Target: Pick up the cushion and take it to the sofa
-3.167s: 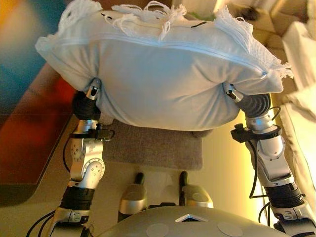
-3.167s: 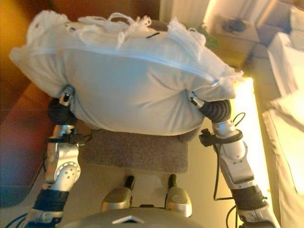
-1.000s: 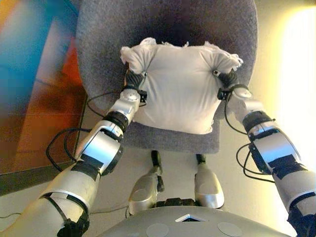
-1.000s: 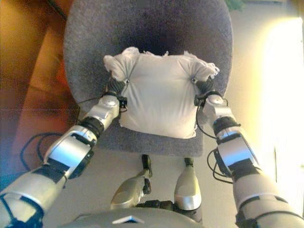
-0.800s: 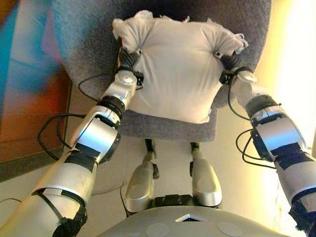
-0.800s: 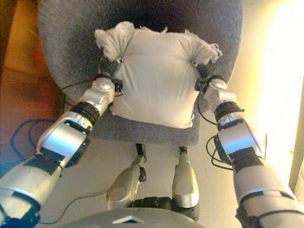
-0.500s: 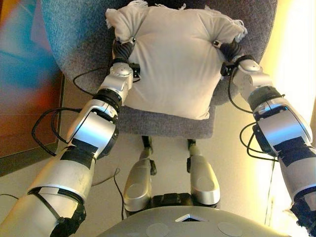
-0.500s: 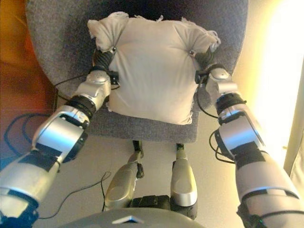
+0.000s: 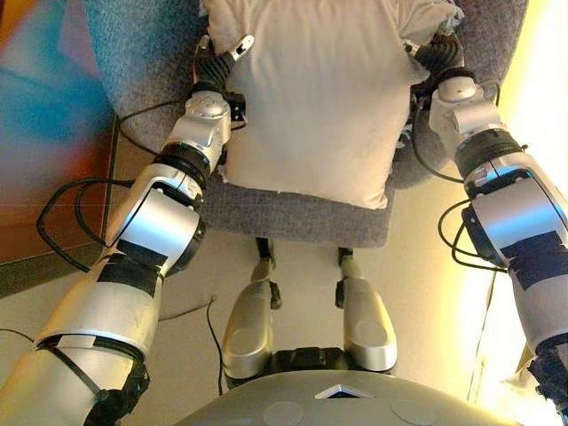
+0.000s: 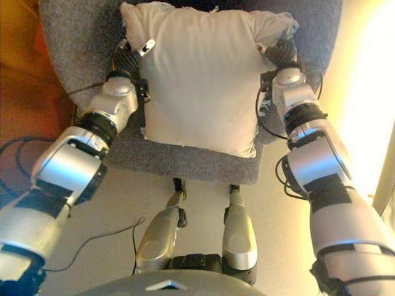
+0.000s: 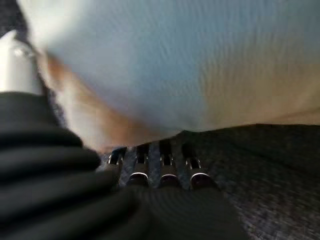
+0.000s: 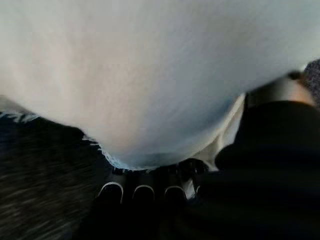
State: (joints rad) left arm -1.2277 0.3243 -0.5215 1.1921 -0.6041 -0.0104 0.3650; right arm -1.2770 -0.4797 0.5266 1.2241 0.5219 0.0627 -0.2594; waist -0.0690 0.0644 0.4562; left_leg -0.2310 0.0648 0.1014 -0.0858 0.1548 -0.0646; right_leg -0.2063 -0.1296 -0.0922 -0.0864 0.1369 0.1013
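The white cushion [image 9: 311,98] lies flat on the grey upholstered seat [image 9: 293,222] of the sofa in front of me. My left hand [image 9: 213,71] is opening at its left edge and my right hand [image 9: 439,58] is opening at its right edge near the far corners. In the left wrist view the thumb [image 11: 17,65] lies on the cushion [image 11: 190,65] and the fingers [image 11: 150,175] run under it, between cloth and seat. The right wrist view shows the same: the thumb [image 12: 280,90] above, the fingers [image 12: 145,192] below the cushion [image 12: 150,75]. The fingertips are hidden.
The grey seat's backrest [image 10: 74,43] curves up around the cushion on the left and far side. A dark reddish and blue surface [image 9: 44,133] lies to the left of the seat. Pale floor [image 9: 426,293] runs in front and to the right, brightly lit.
The cushion, first held up close before the camera, has come down onto the grey seat. Since then my arms have stretched further forward and the view has moved closer over the seat.
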